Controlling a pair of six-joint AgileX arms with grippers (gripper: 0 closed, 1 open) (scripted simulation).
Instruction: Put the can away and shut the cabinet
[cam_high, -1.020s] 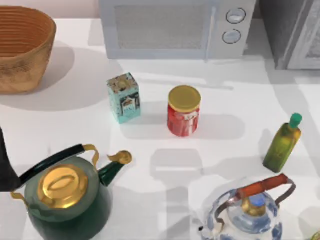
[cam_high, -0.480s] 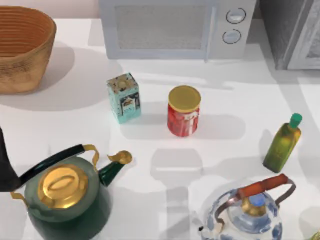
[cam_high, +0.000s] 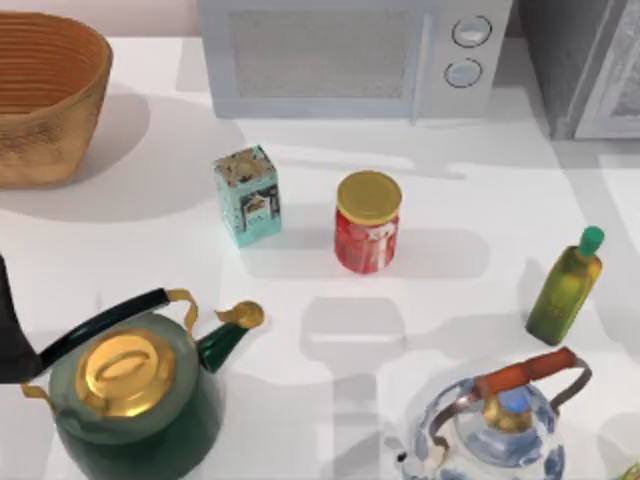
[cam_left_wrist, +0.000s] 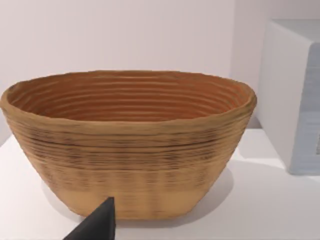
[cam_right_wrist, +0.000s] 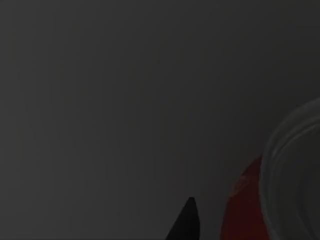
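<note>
The left gripper (cam_left_wrist: 97, 225), a dark fingertip whose opening cannot be judged, faces an empty woven wicker basket (cam_left_wrist: 127, 145) at the desk's far-left corner. The red can with a gold lid (cam_high: 367, 222) stands upright mid-desk; the grey speckled cabinet (cam_high: 590, 65) occupies the far-right corner. The right wrist view is dark.
</note>
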